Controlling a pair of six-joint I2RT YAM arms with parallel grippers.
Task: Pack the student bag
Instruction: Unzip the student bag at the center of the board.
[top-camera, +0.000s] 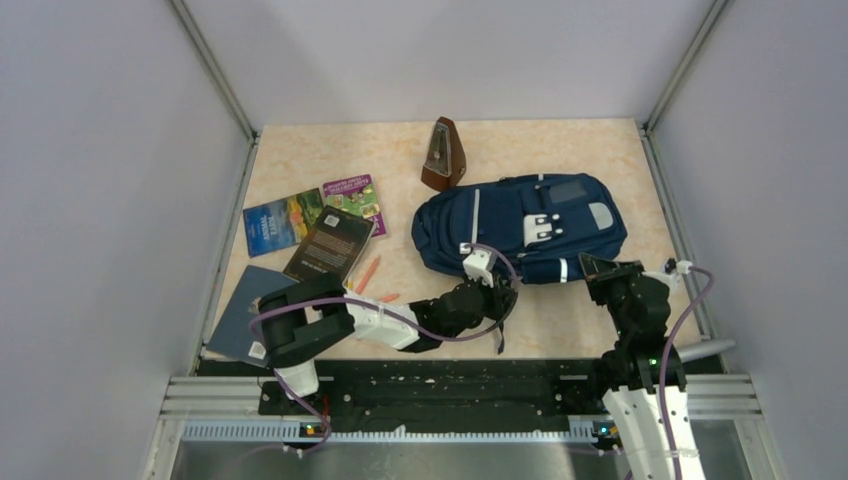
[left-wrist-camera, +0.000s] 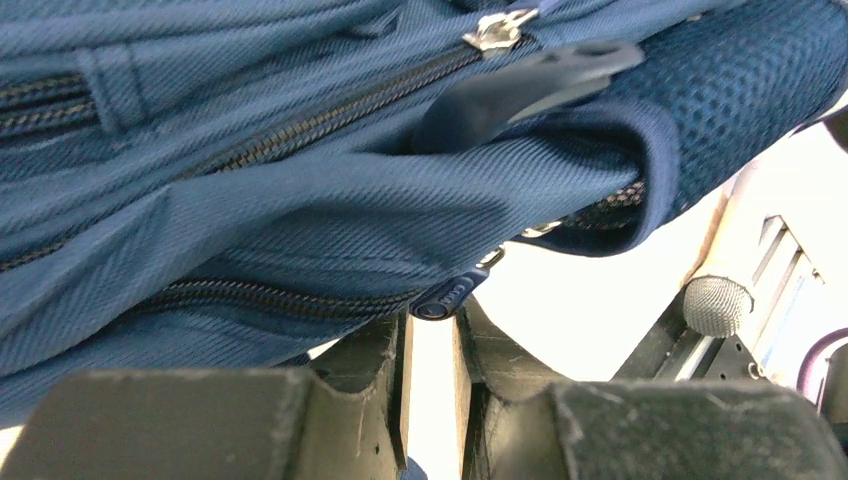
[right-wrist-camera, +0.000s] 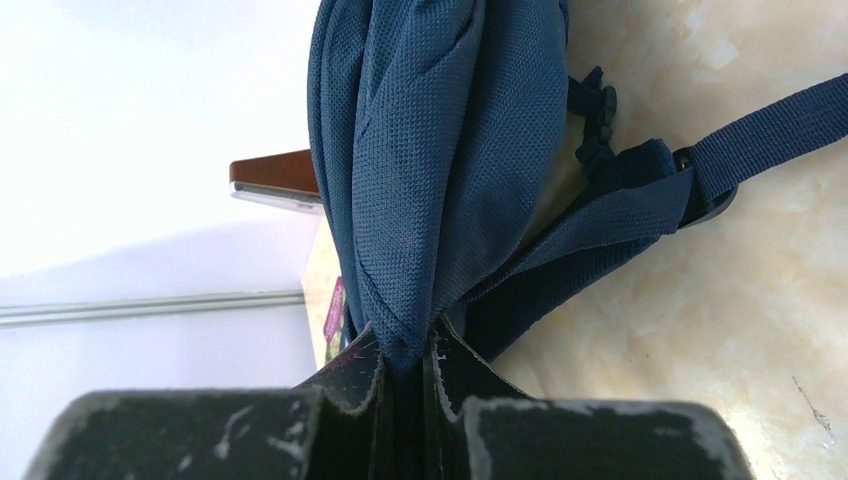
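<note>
While right claw (right-wrist-camera: 407, 352) pinches student bag (right-wrist-camera: 420, 150), dark book (top-camera: 330, 244), title unreadably small

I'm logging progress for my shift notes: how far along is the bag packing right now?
Done: nothing shows as packed; the books, orange pencils and metronome lie outside the backpack. In hand: the right gripper pinches backpack fabric; the left gripper sits at a zipper pull, grip unclear. Left: unzipping, then loading.
</note>
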